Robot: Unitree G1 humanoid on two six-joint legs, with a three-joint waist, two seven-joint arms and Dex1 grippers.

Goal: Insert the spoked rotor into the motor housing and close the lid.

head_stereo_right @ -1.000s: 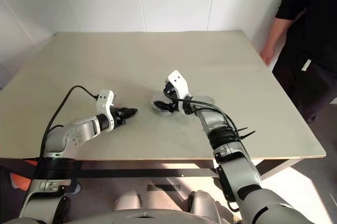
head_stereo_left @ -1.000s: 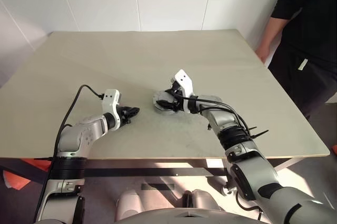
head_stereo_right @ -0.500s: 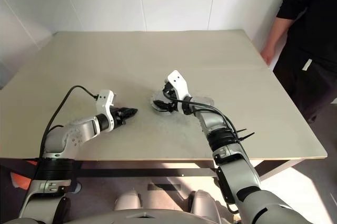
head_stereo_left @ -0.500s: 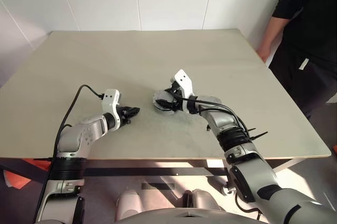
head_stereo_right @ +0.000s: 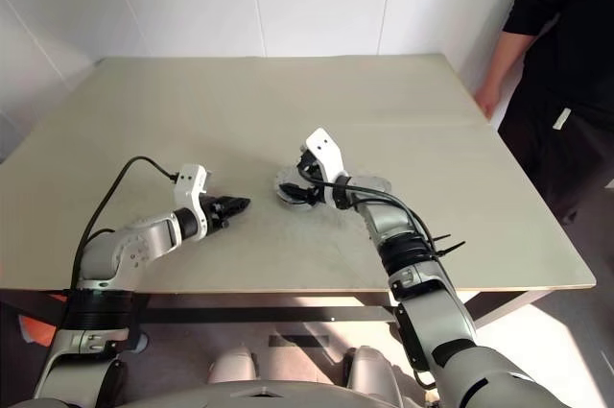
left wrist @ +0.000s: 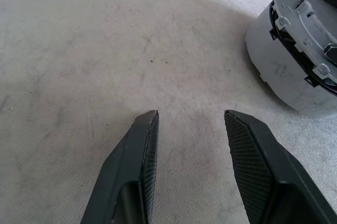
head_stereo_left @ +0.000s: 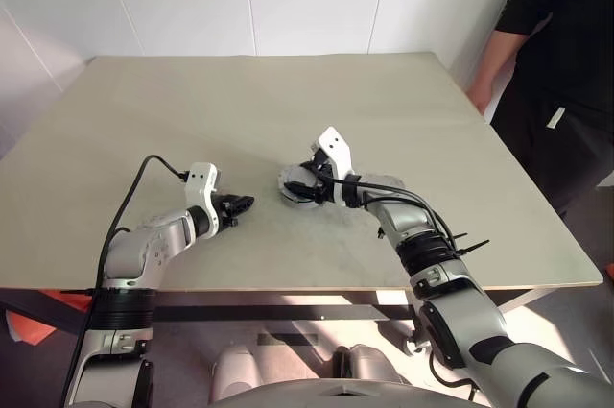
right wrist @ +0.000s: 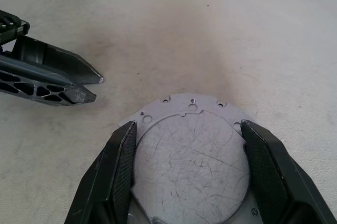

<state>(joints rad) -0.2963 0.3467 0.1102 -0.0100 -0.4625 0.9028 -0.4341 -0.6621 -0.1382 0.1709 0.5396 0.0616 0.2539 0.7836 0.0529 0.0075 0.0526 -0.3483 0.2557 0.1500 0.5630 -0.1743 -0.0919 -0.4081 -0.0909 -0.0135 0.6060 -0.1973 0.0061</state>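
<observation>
While the right pincer (right wrist: pixel 187 153) straddles the motor housing (right wrist: pixel 190 150), the left pincer (left wrist: pixel 190 124) hovers beside it.

Grey motor housing (right wrist: pixel 190 155), beige table (head_stereo_left: pixel 240 110)

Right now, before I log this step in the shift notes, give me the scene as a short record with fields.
left gripper: jaws open, empty, low over the table, beside the housing
right gripper: jaws closed on the housing's sides
housing: resting on the table
rotor inside: cannot tell
person: standing at the table's right edge
</observation>
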